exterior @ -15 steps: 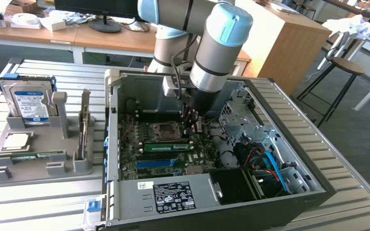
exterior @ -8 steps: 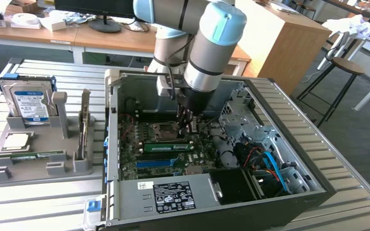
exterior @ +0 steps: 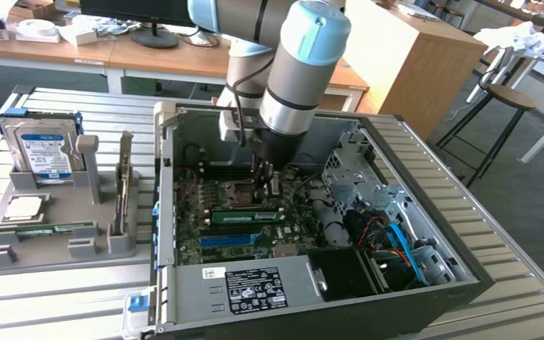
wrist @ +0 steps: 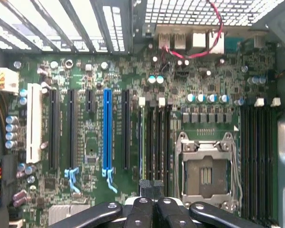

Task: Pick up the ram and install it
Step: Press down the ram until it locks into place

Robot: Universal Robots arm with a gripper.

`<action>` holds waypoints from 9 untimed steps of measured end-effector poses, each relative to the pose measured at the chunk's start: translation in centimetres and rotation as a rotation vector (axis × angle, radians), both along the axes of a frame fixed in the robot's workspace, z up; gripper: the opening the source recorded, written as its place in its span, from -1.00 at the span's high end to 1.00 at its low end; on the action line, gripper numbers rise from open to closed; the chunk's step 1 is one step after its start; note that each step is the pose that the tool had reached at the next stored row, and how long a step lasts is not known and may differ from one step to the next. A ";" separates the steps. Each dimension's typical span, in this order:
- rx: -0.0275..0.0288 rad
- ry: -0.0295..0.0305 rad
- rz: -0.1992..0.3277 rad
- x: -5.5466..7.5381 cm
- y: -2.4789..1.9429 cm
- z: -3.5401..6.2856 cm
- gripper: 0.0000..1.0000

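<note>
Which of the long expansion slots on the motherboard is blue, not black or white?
The blue slot is the one standing between two black slots, further from the white slot and nearer the processor socket.

The ram [exterior: 246, 216] was a long, thin green stick. It stood upright in a slot on the board inside the computer case, near the middle of the exterior view.
</note>
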State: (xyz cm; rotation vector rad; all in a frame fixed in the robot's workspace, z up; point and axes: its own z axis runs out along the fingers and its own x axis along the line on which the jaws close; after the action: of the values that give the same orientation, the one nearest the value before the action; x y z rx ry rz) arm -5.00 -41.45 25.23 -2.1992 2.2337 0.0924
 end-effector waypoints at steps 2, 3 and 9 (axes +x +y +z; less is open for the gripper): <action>0.0000 -0.0001 -0.001 -0.4 0.00 0.00 0.80; 0.0001 -0.0001 -0.001 -0.6 0.00 0.00 0.80; 0.0000 -0.0005 -0.004 -1.8 0.00 0.00 0.80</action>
State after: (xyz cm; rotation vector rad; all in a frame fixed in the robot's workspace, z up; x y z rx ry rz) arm -6.77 -41.45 25.23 -2.1949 2.2372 0.0918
